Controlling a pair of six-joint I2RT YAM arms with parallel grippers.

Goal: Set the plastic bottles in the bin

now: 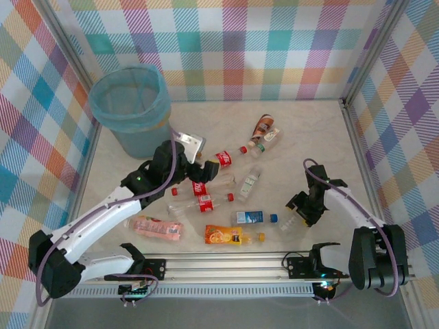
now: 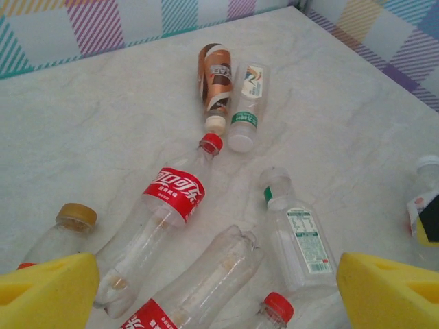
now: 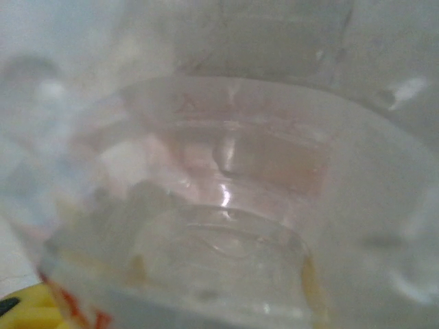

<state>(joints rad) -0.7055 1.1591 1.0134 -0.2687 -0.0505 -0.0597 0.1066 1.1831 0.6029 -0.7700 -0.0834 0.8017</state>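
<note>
The left arm's yellow fingers stand wide apart above clear plastic bottles with red labels lying on the pale marbled counter. Whether the right arm's fingers clamp the blurred clear bottle close before them, I cannot tell. The round grey-blue bin stands at the far left.

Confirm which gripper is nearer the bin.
Left. The left gripper hangs close to the right of the bin; the right gripper is far across the table, at a clear bottle.

A clear bottle is a blur close against the right wrist camera, cut off at every edge.
</note>
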